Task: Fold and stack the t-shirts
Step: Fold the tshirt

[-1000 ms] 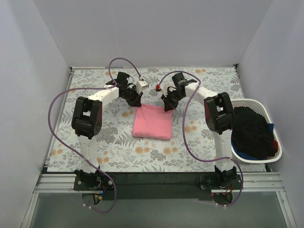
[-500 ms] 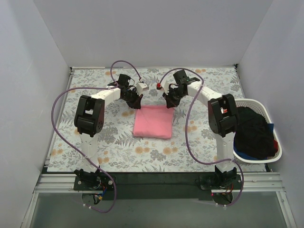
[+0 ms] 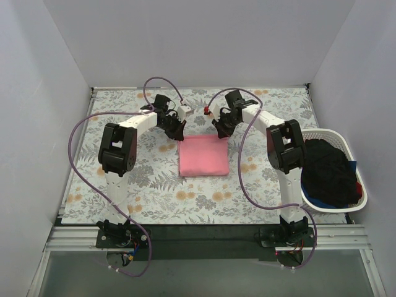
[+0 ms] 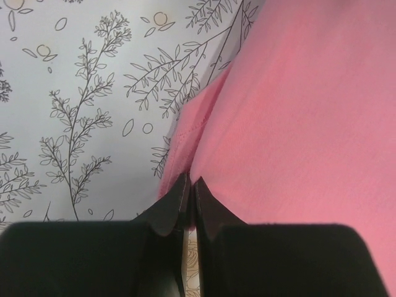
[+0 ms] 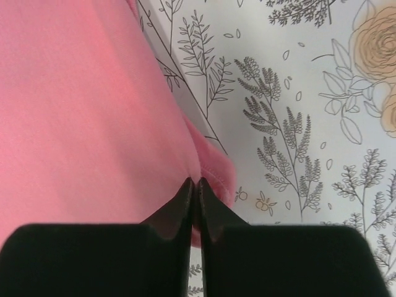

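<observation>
A salmon-pink t-shirt (image 3: pixel 203 156) lies folded into a rectangle in the middle of the floral tablecloth (image 3: pixel 142 185). My left gripper (image 3: pixel 178 135) is at its far left corner, shut on the hemmed pink edge (image 4: pixel 185 133), which is pinched between the fingertips (image 4: pixel 190 184). At the far right corner my right gripper (image 3: pixel 221 132) is shut the same way, with a fold of the shirt's hem (image 5: pixel 216 170) between its tips (image 5: pixel 195 184). Black t-shirts (image 3: pixel 328 170) with a bit of dark blue (image 3: pixel 351 167) are piled in the basket.
The white oval laundry basket (image 3: pixel 335 133) stands at the table's right edge, beside the right arm's elbow (image 3: pixel 286 148). Purple cables (image 3: pixel 83 124) loop from both arms. White walls close in the table on three sides.
The right gripper has moved a little toward the back of the table, with both grippers still pinching the far corners. The pink shirt has shifted slightly right and its near edge has drawn back.
</observation>
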### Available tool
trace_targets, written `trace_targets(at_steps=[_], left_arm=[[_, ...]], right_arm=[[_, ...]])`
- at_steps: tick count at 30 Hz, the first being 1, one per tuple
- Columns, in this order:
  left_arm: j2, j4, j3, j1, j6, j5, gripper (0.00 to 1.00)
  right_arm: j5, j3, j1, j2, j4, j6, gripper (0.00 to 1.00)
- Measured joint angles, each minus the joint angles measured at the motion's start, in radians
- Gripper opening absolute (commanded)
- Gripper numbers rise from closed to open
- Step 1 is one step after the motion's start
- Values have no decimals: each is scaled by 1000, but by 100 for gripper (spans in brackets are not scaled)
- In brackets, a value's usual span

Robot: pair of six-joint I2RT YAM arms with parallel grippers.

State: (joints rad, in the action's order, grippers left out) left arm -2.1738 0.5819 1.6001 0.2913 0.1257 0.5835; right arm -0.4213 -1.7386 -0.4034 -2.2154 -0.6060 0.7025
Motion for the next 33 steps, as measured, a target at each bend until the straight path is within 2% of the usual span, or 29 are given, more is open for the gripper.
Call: trace_targets(at_steps=[2,3,4,5,7,10,11,12,13,14,17,21,25,31,33], left_arm=[[-2,0,6,-11,18,12,21],[-2,1,8,-19,30,18,26],[-2,2,13,-29,43,23,36],[-2,2,18,-40,55,27,40],[5,0,30,-71,93,38,45],[39,-19,34,-109,160,52,47],[56,-26,34,-121,185,61,52],[74,-34,34,-130,218,75,60],[90,-45,34,-134,247,91,66],[109,-57,32,-137,286,113,81],[176,-132,-6,-129,466,199,86],[235,-286,-114,-87,722,281,88],[197,-438,-227,-42,923,303,88],[23,-534,-222,-41,1069,302,88],[-23,-557,-206,-63,1119,346,88]], right_arm=[[7,-15,0,-3,6,-18,32],[11,-20,0,-3,6,-21,46],[16,-27,0,-3,6,-31,51],[23,-34,2,-3,7,-39,56],[28,-39,6,6,10,-59,66],[22,-39,19,48,7,-101,75],[14,-39,26,68,7,-123,79],[0,-39,35,92,8,-147,95],[-24,-39,45,119,9,-178,98],[-51,-39,56,145,11,-205,98],[-163,-39,82,204,33,-311,98],[-320,-28,96,208,104,-526,98],[-413,-1,89,123,196,-704,98],[-438,47,94,-71,312,-856,98],[-492,50,113,-95,354,-904,98]])
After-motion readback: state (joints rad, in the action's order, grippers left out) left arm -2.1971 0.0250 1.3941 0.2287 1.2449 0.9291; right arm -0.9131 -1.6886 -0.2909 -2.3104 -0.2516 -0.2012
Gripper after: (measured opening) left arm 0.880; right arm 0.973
